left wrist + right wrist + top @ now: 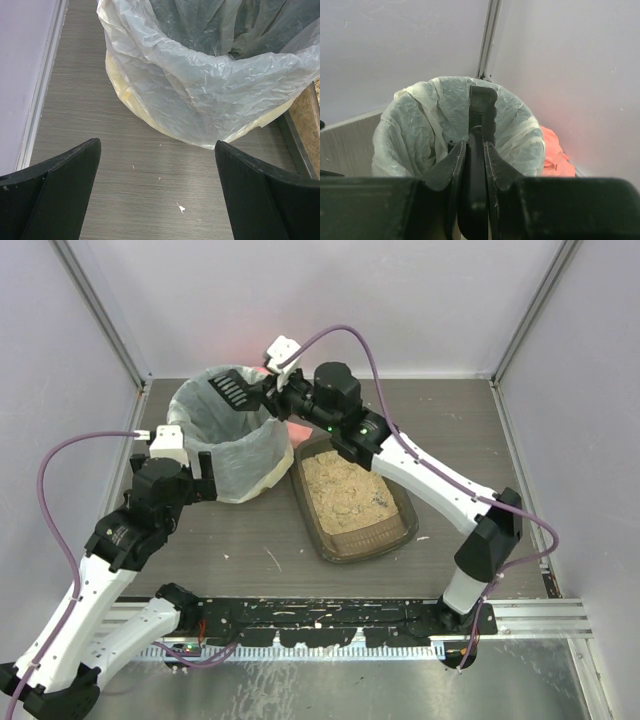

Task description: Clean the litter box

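Nearest the bases, the left gripper (157,160) has its fingers spread wide with nothing between them, just short of the bin's side. The litter box (312,525) lies on the table (240,540) to the right of the bin, touching or just beside it, with tan litter (345,495) covering its floor. The round bin (245,475) is lined with a white bag (200,95); its bottom is hidden. Farther back, the right gripper (475,150) is clenched on the black scoop (482,105), held over the bin's mouth.
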`<state>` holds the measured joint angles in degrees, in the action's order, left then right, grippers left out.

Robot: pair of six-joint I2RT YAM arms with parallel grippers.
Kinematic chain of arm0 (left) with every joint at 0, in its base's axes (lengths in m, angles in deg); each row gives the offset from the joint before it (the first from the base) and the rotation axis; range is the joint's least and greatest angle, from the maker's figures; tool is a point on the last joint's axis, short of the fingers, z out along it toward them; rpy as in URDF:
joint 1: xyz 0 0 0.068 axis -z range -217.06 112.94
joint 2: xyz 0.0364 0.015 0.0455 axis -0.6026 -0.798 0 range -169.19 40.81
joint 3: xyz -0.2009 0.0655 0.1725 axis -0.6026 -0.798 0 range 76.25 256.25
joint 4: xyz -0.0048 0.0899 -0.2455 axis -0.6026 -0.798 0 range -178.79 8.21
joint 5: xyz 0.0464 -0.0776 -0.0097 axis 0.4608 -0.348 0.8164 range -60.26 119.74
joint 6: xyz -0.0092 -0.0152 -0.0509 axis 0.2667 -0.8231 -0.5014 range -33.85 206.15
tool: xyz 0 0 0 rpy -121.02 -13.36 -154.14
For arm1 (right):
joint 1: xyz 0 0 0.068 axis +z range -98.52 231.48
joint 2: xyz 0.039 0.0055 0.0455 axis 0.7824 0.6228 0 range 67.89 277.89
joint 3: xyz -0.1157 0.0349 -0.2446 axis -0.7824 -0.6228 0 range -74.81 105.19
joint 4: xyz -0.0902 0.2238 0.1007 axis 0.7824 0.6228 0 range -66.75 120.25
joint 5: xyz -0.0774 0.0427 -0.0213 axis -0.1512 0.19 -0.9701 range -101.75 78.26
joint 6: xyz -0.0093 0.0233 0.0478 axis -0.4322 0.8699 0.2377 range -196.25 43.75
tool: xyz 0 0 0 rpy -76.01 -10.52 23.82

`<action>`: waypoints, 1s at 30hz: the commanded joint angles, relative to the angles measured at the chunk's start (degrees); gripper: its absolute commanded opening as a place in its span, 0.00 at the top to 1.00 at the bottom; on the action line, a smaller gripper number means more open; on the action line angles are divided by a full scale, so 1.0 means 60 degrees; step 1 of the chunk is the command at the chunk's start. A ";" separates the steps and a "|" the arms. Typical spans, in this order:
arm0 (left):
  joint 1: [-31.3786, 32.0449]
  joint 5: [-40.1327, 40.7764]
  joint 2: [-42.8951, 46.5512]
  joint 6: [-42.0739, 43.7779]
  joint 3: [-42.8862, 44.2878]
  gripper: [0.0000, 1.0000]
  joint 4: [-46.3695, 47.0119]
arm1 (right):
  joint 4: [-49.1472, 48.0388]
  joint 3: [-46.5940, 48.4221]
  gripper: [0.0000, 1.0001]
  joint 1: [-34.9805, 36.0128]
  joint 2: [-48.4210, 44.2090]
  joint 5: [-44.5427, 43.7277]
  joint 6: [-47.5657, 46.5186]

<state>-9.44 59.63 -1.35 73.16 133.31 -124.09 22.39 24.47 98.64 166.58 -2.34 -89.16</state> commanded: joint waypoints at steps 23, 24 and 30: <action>-0.0160 -0.0660 -0.0109 -0.0079 0.0184 0.01 0.0247 | 0.2356 -0.6850 0.99 0.0022 -0.8247 -0.6779 0.4868; -0.0154 -0.0668 -0.0098 -0.0076 0.0185 0.00 0.0253 | 0.2739 -0.6902 0.99 0.0014 -0.8292 -0.6865 0.4970; -0.0164 -0.0719 -0.0137 -0.0076 0.0184 0.00 0.0259 | 0.5269 -0.6336 1.00 0.0021 -0.7195 -0.6702 0.5272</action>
<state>-10.07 56.16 -2.35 73.13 133.31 -124.07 42.95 -17.25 98.61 119.18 -40.87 -60.40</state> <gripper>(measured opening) 0.994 0.226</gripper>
